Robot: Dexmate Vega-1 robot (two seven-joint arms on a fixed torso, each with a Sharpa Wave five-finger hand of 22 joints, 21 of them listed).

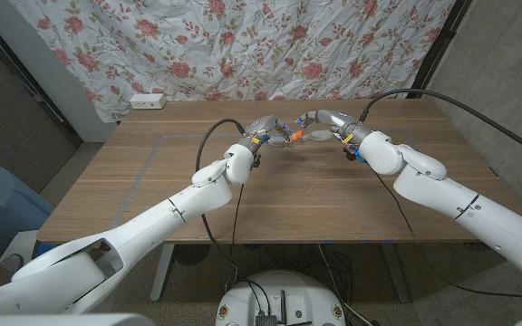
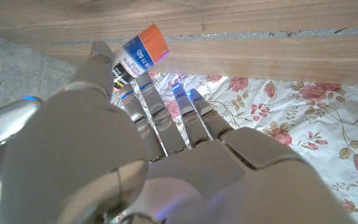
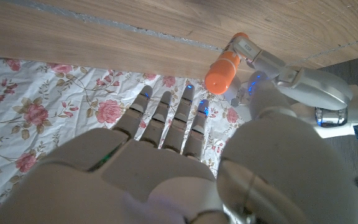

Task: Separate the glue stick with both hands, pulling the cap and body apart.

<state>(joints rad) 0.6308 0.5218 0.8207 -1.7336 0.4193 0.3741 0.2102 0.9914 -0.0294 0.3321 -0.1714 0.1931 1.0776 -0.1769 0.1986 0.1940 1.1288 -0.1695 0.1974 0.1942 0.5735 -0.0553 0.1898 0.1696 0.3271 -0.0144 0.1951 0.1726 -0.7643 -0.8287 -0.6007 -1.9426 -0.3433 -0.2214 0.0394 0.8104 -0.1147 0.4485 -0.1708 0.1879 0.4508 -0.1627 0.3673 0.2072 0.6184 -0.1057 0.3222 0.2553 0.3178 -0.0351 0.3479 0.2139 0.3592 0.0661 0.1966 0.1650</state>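
Head view: left hand (image 1: 263,132) (right hand (image 1: 323,126) open beside it) holds glue stick (image 1: 294,137).

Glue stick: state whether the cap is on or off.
Still on: the orange cap sits joined to the glue stick, held by left robot hand alone.

I see two glossy white, rounded-shell arms, each trailed by a black cable looping to the wrist. The pale grey, segmented left hand (image 1: 266,127) and the matching right hand (image 1: 323,121) show small blue lights along their fingers (image 2: 194,112), with silver metal at the thumb bases.
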